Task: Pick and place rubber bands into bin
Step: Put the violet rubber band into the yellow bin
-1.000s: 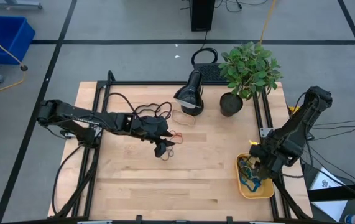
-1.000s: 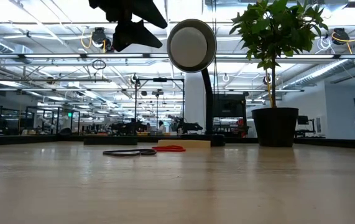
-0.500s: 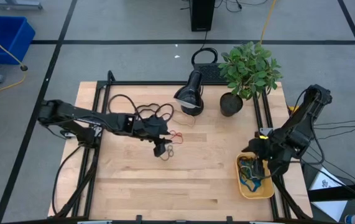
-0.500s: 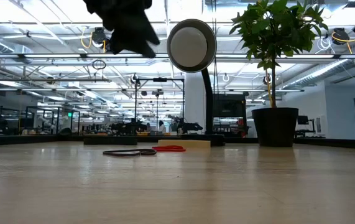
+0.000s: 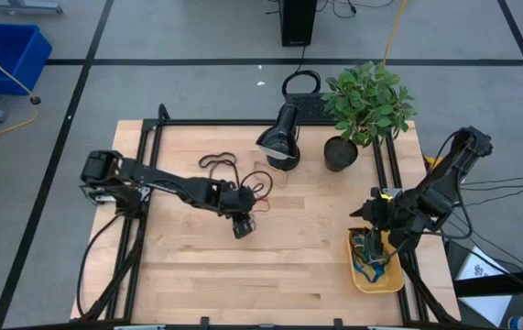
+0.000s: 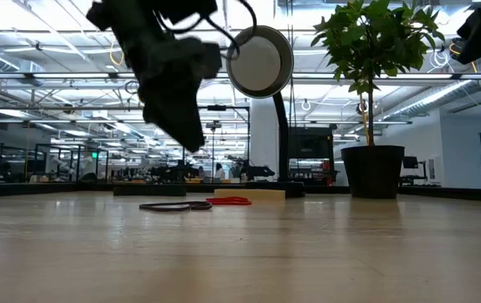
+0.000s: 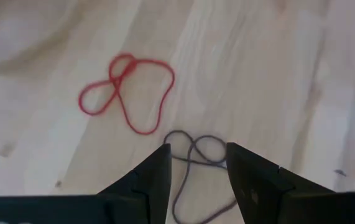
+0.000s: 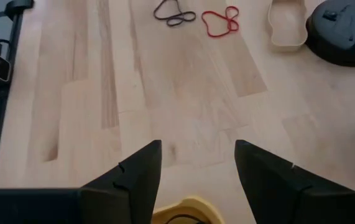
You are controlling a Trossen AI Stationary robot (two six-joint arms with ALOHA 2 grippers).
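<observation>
A black rubber band and a red rubber band lie flat on the wooden table, left of its middle. My left gripper hangs open above the black band, pointing steeply down, and stands clear of the table in the low view. The yellow bin sits at the near right with several bands in it. My right gripper stands open over the bin's far end, with the bin's rim well below its fingers. A tan band lies near the lamp.
A black desk lamp and a potted plant stand at the table's far edge. A thick black cable loops above the table behind my left arm. Bare wood stretches between the bands and the bin.
My left gripper has come down toward the black band and tipped more steeply downward. My right gripper has turned about over the bin and risen a little toward the far edge. The bands have stayed where they were.
</observation>
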